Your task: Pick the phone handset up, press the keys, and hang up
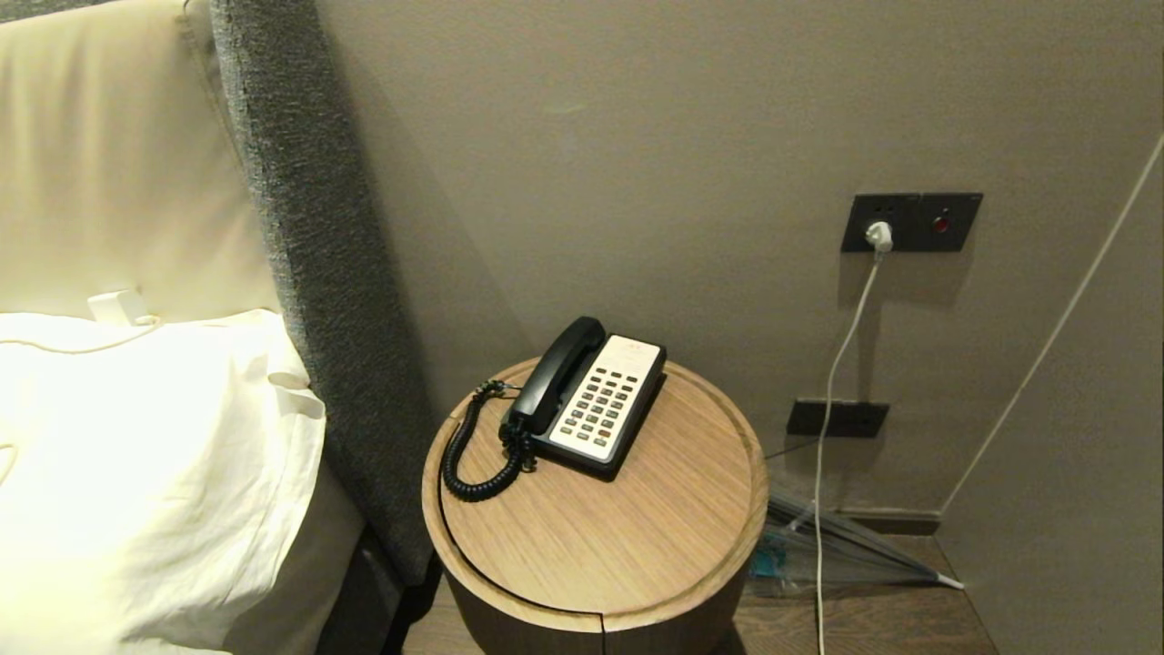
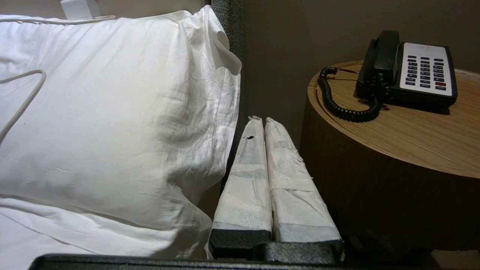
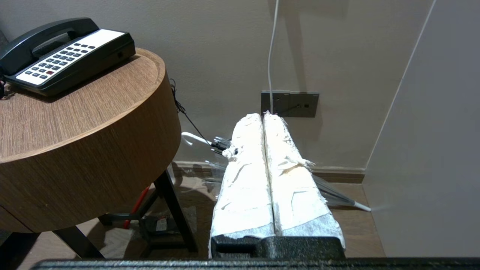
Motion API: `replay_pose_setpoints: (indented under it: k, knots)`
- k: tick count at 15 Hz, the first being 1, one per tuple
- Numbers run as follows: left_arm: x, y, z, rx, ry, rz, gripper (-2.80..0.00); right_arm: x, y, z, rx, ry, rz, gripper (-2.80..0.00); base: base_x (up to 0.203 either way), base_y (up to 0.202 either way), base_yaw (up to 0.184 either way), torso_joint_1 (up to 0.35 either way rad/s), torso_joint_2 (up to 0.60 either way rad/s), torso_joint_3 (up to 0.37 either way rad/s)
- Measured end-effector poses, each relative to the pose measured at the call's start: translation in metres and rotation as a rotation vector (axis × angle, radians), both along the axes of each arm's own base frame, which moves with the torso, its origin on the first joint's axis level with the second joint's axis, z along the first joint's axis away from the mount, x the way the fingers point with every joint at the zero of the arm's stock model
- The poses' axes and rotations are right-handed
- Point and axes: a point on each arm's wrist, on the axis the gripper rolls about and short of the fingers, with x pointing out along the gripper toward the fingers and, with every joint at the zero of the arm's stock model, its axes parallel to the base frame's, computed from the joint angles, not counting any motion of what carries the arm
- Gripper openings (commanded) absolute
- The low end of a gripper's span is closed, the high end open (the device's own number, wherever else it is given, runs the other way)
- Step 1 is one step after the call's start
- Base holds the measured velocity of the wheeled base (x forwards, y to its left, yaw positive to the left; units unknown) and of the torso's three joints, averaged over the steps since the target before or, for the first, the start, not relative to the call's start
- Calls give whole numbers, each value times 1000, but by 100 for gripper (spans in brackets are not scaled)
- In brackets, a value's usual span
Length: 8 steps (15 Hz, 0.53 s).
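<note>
The black phone handset lies in its cradle on the left side of the black desk phone, its coiled cord looping onto the round wooden table. The dark keys sit in rows on the cream faceplate. The handset and the keys also show in the left wrist view, and both handset and keys in the right wrist view. My left gripper hangs shut and empty below the table's left side, beside the pillow. My right gripper is shut and empty below the table's right side. Neither arm appears in the head view.
A white pillow and a grey padded headboard stand left of the table. On the wall behind are a socket panel with a white charger cable. A clear umbrella lies on the floor to the right.
</note>
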Motion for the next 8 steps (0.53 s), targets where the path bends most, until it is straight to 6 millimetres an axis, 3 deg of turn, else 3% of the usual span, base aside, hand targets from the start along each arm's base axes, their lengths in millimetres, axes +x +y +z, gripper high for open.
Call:
replay_pose_setpoints:
  k: [8]
  knots:
    - [0, 0, 0, 0, 0, 0, -280, 0, 0, 0, 1, 3, -3, -280, 0, 0, 0, 0, 0, 0]
